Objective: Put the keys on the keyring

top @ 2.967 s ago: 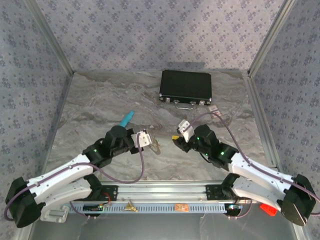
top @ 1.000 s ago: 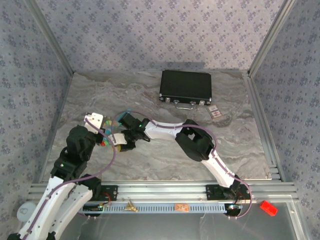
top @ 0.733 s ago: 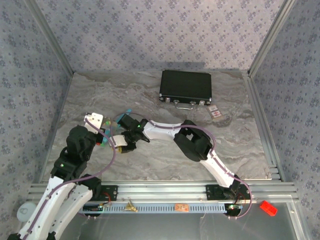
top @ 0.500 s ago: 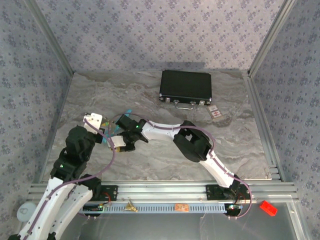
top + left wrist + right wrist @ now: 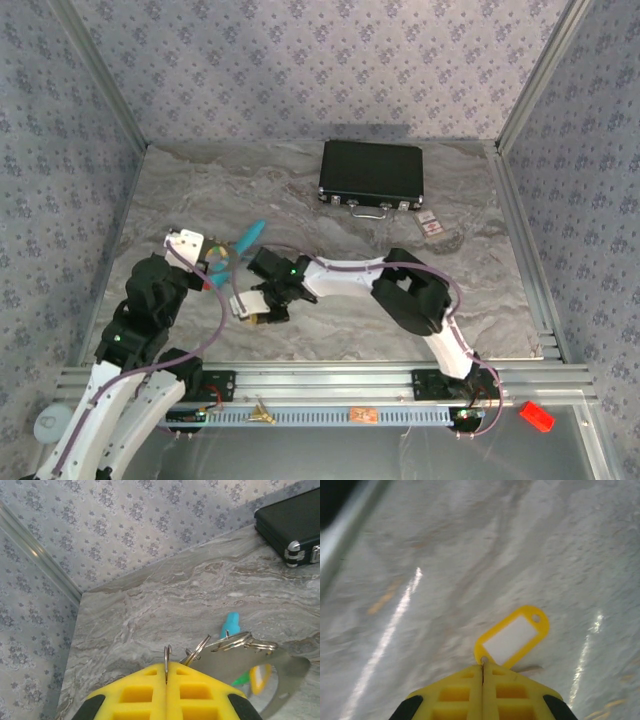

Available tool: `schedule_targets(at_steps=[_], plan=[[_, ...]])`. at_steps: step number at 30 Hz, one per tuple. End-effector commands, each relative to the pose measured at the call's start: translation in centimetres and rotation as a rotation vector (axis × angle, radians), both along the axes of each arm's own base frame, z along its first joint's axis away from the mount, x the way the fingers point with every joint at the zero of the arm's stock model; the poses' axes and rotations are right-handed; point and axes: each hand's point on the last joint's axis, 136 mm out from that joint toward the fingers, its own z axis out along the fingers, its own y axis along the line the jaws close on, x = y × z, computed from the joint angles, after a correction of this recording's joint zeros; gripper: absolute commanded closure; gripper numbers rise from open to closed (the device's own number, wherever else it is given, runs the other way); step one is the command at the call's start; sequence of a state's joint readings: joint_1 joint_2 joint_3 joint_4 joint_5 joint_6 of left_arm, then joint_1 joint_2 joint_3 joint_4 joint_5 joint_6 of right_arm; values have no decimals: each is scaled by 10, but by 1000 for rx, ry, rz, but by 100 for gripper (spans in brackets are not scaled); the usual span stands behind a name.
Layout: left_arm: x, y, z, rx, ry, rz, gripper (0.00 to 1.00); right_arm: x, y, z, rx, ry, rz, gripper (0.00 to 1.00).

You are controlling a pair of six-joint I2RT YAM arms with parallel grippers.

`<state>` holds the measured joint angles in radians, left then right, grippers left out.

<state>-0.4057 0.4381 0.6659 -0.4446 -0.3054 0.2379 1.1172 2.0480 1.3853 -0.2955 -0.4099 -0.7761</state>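
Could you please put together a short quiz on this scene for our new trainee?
1. True or false: the left arm's yellow fingers are shut on the thin silver wire ring.
2. What lies right at the tips of the right arm's yellow fingers? A: a teal tube. B: a yellow-framed tag with a white label. C: a red block.
3. Fill in: the black rectangular case lies toward the ___ edge of the grey marbled table.
Key: 1 true; 2 B; 3 far.

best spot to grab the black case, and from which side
Probably the silver handle on the near edge of the black case, coming from the near side: it lies flat, likely too broad to pinch, and the handle sticks out that way.
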Motion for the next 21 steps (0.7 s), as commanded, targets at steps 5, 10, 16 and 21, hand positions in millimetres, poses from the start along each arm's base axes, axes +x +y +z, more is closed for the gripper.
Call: schedule_targets(at_steps=[5,10,16,21], plan=[[-11,-30,44,-45,-87,-196,100,-23,-55,27,16,54,-210,100],[-14,-62,46,-65,-49,-371,100,-23,-102,39,10,55,-368,100],[-11,-101,36,-92,22,-561,100,-15,-145,52,13,134,-593,100],[-11,-135,10,-49,103,-710,100,-18,-164,53,-6,219,-752,100]])
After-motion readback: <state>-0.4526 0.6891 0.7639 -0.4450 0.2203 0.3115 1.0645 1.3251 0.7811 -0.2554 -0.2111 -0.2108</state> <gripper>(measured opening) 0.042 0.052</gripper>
